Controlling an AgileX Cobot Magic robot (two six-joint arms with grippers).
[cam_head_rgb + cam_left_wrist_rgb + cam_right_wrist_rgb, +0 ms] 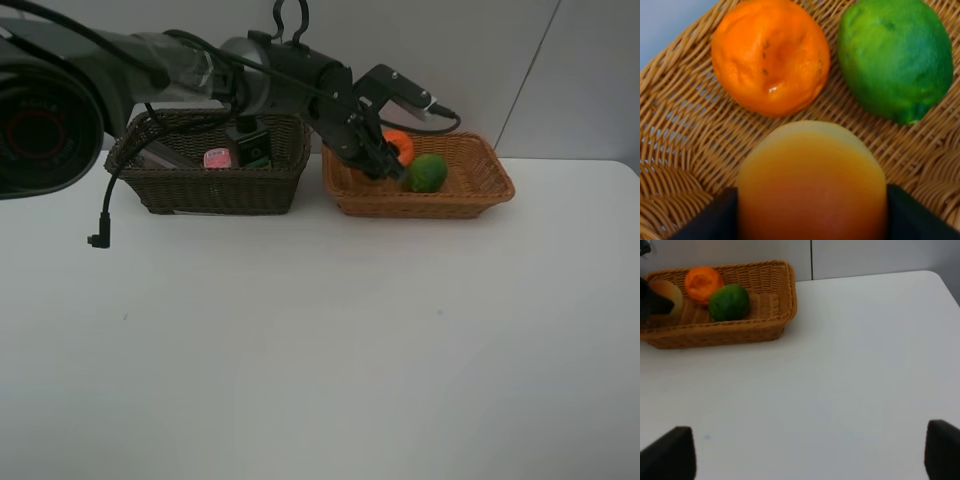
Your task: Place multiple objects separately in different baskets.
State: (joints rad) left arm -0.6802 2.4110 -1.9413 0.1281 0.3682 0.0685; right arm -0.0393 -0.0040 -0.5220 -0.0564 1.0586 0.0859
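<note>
From the high camera I see my left gripper [385, 160] reaching into the tan woven basket [470, 195]; the dark wicker basket [200, 190] sits beside it. Its wrist view shows a smooth peach [812, 182] between the jaws, though I cannot tell if they grip it, with the dimpled orange [771, 56] and pebbly lime [896, 57] just beyond. On my right wrist view the right gripper [810, 452] hangs wide open and empty over the white table [865, 365].

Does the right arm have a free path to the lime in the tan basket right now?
Probably not cleanly. The left tool sits inside the tan basket with the peach between its fingers, right beside the lime. The white table in front is bare, though.
</note>
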